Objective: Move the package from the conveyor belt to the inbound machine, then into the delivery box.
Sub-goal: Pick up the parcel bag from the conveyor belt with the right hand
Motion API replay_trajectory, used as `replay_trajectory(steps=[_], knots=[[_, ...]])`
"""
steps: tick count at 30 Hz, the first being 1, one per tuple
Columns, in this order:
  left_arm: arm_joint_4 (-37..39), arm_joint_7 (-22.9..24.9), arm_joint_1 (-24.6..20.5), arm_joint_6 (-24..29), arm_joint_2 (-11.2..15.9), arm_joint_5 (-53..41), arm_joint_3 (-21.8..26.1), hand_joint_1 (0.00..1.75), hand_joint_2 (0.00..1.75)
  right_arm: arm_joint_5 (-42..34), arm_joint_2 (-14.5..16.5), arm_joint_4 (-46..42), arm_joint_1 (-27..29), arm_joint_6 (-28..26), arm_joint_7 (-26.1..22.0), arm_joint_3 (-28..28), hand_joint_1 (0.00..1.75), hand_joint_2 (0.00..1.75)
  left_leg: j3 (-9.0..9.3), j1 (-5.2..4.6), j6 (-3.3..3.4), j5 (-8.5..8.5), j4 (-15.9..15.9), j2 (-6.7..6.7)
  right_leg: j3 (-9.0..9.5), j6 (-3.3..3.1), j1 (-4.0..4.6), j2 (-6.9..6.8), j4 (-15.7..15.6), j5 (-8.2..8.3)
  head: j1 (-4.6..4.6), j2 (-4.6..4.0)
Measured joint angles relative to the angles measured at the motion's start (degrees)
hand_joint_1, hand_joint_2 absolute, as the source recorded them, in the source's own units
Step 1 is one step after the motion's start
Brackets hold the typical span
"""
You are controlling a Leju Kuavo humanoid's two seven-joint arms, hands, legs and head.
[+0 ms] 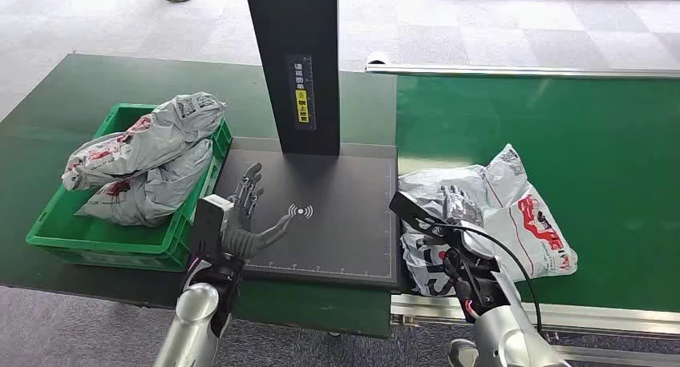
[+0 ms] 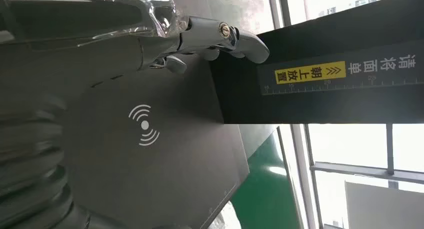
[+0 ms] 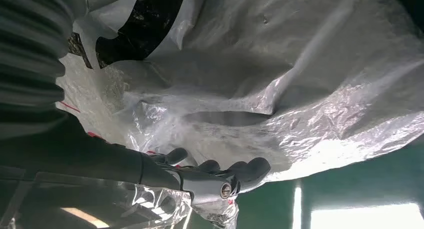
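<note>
Start at your far left: a green crate (image 1: 56,237) sits on the dark green table (image 1: 48,118) with two grey poly-bag parcels (image 1: 148,143) piled in it, one lying over the other. Just beside the crate's right wall is the black scanning plate of the inbound machine (image 1: 345,223), marked with a white wireless symbol (image 1: 301,212), and a black upright post (image 1: 297,62) with a yellow label rises from its back edge.

Your left hand (image 1: 244,215) hovers over the left part of that plate with its fingers spread apart and nothing in it; in the left wrist view the fingers (image 2: 240,39) reach toward the post.

Moving right, past the plate's edge, the package (image 1: 489,215) lies on the green conveyor belt (image 1: 577,135), a crumpled grey bag with red and black print, close to the belt's near edge and just beside the machine. Your right hand (image 1: 455,207) rests on top of it; the right wrist view shows the fingers (image 3: 250,170) against the wrinkled plastic, but you cannot tell whether they have closed on it.
</note>
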Motion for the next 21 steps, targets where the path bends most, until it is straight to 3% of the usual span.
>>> replay_trajectory(steps=[1,2,3,21], knots=[[0.0,0.0,0.0,0.0,0.0,0.0,0.0,0.00,1.75,0.0,0.0,0.0,0.0,0.0,0.0,-0.1,1.16,1.75,0.00,0.00,0.00,0.00,0.0,0.00,0.00,0.00,0.00,0.00,0.0,0.00,0.00,0.00],[0.0,0.0,0.0,0.0,0.0,0.0,0.0,0.00,1.75,0.0,0.0,0.1,0.0,0.1,0.0,-0.2,1.31,1.75,0.00,0.00,0.00,0.00,0.0,0.00,0.00,0.00,0.00,0.00,0.0,0.00,0.01,0.00],[0.0,0.1,0.0,0.0,0.0,0.0,0.0,0.00,1.75,0.0,0.0,0.1,0.1,0.1,0.0,-0.3,1.75,1.75,0.00,0.00,0.00,0.00,0.0,0.00,0.00,0.00,0.00,0.00,0.0,0.00,0.01,0.00],[0.0,0.6,0.8,-0.1,-0.4,-0.4,0.0,0.00,1.75,-1.5,0.0,-0.2,0.8,2.4,-0.9,-1.4,1.75,1.75,0.00,0.00,0.00,0.00,0.0,0.00,0.00,0.00,0.00,0.00,0.0,0.00,0.01,0.00]])
